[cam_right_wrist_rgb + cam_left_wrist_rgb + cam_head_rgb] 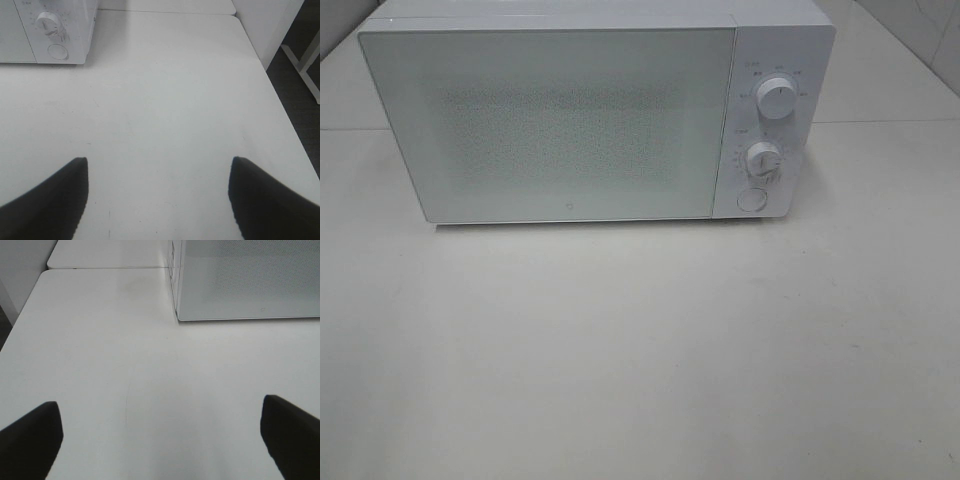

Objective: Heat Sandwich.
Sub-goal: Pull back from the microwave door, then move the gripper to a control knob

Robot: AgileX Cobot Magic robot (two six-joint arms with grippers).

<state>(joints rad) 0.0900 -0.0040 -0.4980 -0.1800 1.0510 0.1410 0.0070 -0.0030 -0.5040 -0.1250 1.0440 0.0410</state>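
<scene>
Premises present as a robotics test lab: lone white microwave [570, 115] on bare white tables [640, 350], plain partition panel [267, 25].

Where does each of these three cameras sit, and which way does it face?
Exterior high: mounted high, looking down on the microwave front and table; no robot part shows.
Left wrist: on the left arm, facing the microwave's door corner across the table; the open left gripper shows as two dark tips.
Right wrist: on the right arm, facing the dial side; open right gripper shows likewise.
Shared: exterior high and right wrist both show the lower knob and round button.
</scene>
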